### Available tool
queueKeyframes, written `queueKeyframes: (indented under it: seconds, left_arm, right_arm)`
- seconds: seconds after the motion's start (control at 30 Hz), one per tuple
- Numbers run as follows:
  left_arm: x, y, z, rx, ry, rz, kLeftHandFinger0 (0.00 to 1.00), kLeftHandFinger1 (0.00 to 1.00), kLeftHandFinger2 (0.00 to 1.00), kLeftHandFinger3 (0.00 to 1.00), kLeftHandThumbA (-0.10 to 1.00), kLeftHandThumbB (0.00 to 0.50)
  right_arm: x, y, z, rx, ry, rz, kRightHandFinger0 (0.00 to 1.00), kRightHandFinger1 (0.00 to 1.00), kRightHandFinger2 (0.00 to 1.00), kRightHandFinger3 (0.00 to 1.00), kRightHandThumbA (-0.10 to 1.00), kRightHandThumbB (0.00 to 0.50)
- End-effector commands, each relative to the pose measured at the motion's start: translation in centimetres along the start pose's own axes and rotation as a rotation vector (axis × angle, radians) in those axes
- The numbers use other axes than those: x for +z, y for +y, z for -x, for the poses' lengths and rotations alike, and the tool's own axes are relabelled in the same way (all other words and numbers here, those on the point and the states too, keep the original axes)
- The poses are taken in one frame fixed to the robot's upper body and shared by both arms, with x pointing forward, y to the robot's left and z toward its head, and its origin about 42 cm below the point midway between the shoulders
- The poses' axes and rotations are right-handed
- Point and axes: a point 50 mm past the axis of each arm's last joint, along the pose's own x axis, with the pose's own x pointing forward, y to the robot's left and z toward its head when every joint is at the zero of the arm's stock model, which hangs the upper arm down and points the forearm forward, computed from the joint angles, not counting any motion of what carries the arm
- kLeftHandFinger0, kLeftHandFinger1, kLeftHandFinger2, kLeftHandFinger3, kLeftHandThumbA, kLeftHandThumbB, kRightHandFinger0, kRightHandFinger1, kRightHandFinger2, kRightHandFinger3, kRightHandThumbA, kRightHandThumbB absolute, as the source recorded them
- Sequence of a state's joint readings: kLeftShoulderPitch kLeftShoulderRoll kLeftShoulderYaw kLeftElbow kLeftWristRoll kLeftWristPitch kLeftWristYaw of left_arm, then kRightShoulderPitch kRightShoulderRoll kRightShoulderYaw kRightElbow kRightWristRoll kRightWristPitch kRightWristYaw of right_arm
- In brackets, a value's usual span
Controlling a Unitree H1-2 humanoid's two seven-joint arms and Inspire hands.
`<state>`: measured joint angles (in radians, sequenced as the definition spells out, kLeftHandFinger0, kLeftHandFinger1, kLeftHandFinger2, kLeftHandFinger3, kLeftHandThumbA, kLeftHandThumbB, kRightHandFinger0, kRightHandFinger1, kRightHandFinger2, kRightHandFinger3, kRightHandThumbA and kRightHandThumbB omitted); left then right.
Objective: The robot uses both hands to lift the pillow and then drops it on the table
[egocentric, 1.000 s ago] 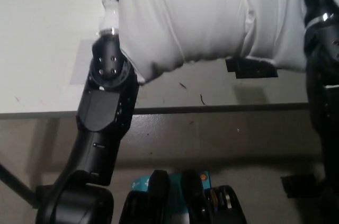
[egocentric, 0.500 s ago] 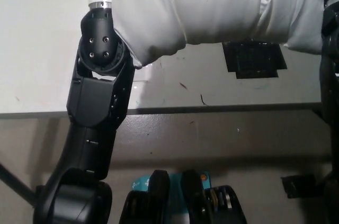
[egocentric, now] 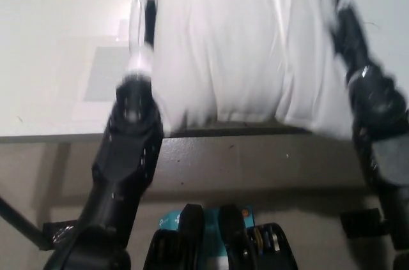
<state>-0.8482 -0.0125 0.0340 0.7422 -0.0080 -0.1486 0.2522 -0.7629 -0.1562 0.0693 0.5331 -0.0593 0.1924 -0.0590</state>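
Note:
The white pillow [egocentric: 236, 40] fills the upper middle of the head view and is motion-blurred. Its lower edge hangs over the front edge of the white table [egocentric: 45, 40]. My white left hand [egocentric: 138, 24] presses flat against the pillow's left side, with the black forearm below it. My black right hand [egocentric: 344, 18] presses against the pillow's right side. The pillow is squeezed between the two hands. Both hands are partly hidden by the pillow's bulge and by blur.
A pale grey patch [egocentric: 105, 75] lies on the table left of my left arm. The table's front edge [egocentric: 51, 136] runs across the picture. Below it are grey floor, a dark table leg [egocentric: 19, 225] and a black mark [egocentric: 359, 222].
Both arms and the pillow have swung down and toward me. The pillow's lower edge now covers the black patch on the table and reaches the table's front edge. The picture has become blurred.

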Motion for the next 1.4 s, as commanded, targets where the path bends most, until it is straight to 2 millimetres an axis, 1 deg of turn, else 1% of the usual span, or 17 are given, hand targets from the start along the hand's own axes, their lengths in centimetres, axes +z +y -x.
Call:
queueKeyframes:
  seconds: [0.0, 0.07, 0.1, 0.23, 0.3, 0.43, 0.6, 0.63, 0.73, 0.8, 0.83, 1.0, 1.03, 1.13, 1.17, 1.27, 1.37]
  left_arm:
    - [-0.8, -4.1, 1.3, -0.118, -0.088, 0.039, 1.0, 1.0, 1.0, 1.0, 1.0, 0.235]
    - [-2.4, -3.8, 1.9, -0.115, -0.044, 0.019, 1.0, 1.0, 1.0, 1.0, 1.0, 0.238]
    - [-4.7, -3.1, 3.1, -0.109, 0.006, -0.018, 1.0, 1.0, 1.0, 1.0, 1.0, 0.208]
    - [-7.3, -1.9, 4.4, -0.113, 0.049, -0.034, 1.0, 1.0, 1.0, 1.0, 1.0, 0.196]
    - [-8.4, -0.2, 4.9, -0.099, 0.066, -0.091, 1.0, 1.0, 1.0, 1.0, 1.0, 0.16]
    - [-8.9, 1.6, 5.0, -0.092, 0.051, -0.126, 1.0, 1.0, 1.0, 1.0, 1.0, 0.163]
    - [-9.7, 4.8, 6.5, -0.085, 0.003, -0.199, 1.0, 1.0, 1.0, 1.0, 1.0, 0.125]
    - [-9.7, 6.0, 6.8, -0.104, -0.019, -0.247, 1.0, 1.0, 1.0, 1.0, 1.0, 0.135]
    - [-9.3, 8.7, 7.9, -0.118, -0.051, -0.294, 1.0, 1.0, 1.0, 1.0, 1.0, 0.133]
    - [-9.3, 9.8, 9.0, -0.119, -0.052, -0.299, 1.0, 1.0, 1.0, 1.0, 1.0, 0.131]
    - [-8.9, 11.3, 10.1, -0.115, -0.069, -0.321, 1.0, 1.0, 1.0, 1.0, 1.0, 0.107]
    - [-7.4, 13.7, 11.9, -0.085, -0.097, -0.325, 1.0, 1.0, 1.0, 1.0, 1.0, 0.066]
    - [-6.8, 14.6, 12.6, -0.065, -0.119, -0.322, 1.0, 1.0, 1.0, 1.0, 1.0, 0.103]
    - [-5.5, 16.0, 13.9, -0.039, -0.155, -0.31, 1.0, 1.0, 1.0, 1.0, 1.0, 0.12]
    - [-5.2, 16.1, 14.1, -0.032, -0.159, -0.312, 1.0, 1.0, 1.0, 1.0, 1.0, 0.124]
    - [-4.0, 16.5, 15.0, -0.027, -0.193, -0.302, 1.0, 1.0, 1.0, 1.0, 1.0, 0.084]
    - [-2.8, 15.9, 16.6, -0.039, -0.226, -0.253, 1.0, 1.0, 1.0, 1.0, 1.0, 0.124]
  right_arm:
    - [0.4, 5.7, -0.1, 0.202, -0.153, 0.048, 1.0, 1.0, 1.0, 1.0, 1.0, 0.33]
    - [-1.0, 6.1, 0.0, 0.208, -0.124, 0.044, 1.0, 1.0, 1.0, 1.0, 1.0, 0.311]
    - [-3.0, 6.3, 0.5, 0.217, -0.08, 0.049, 1.0, 1.0, 1.0, 1.0, 1.0, 0.301]
    - [-4.9, 6.2, 0.8, 0.223, -0.061, 0.06, 1.0, 1.0, 1.0, 1.0, 1.0, 0.249]
    - [-5.6, 5.5, 1.0, 0.218, -0.052, 0.057, 1.0, 1.0, 1.0, 1.0, 1.0, 0.279]
    - [-5.9, 4.4, 1.0, 0.194, -0.047, 0.071, 1.0, 1.0, 1.0, 1.0, 1.0, 0.338]
    - [-6.2, 1.5, 2.4, 0.145, -0.091, 0.092, 1.0, 1.0, 1.0, 1.0, 1.0, 0.316]
    - [-6.1, 0.6, 2.9, 0.145, -0.098, 0.092, 1.0, 1.0, 1.0, 1.0, 1.0, 0.272]
    - [-6.0, -3.0, 4.9, 0.131, -0.097, 0.097, 1.0, 1.0, 1.0, 1.0, 1.0, 0.25]
    - [-6.4, -4.1, 6.1, 0.125, -0.086, 0.095, 1.0, 1.0, 1.0, 1.0, 1.0, 0.249]
    - [-7.0, -5.7, 7.7, 0.115, -0.087, 0.093, 1.0, 1.0, 1.0, 1.0, 1.0, 0.291]
    - [-7.4, -9.2, 10.7, 0.058, -0.12, 0.116, 1.0, 1.0, 1.0, 1.0, 1.0, 0.255]
    - [-7.6, -10.8, 12.2, 0.027, -0.131, 0.104, 1.0, 1.0, 1.0, 1.0, 1.0, 0.22]
    - [-7.8, -13.3, 15.1, -0.031, -0.171, 0.113, 1.0, 1.0, 1.0, 1.0, 1.0, 0.177]
    - [-7.9, -13.7, 15.6, -0.04, -0.17, 0.124, 1.0, 1.0, 1.0, 1.0, 1.0, 0.18]
    - [-8.1, -14.4, 17.5, -0.055, -0.198, 0.074, 1.0, 1.0, 1.0, 1.0, 1.0, 0.258]
    - [-7.8, -14.4, 19.6, -0.079, -0.228, 0.095, 1.0, 1.0, 1.0, 1.0, 1.0, 0.291]
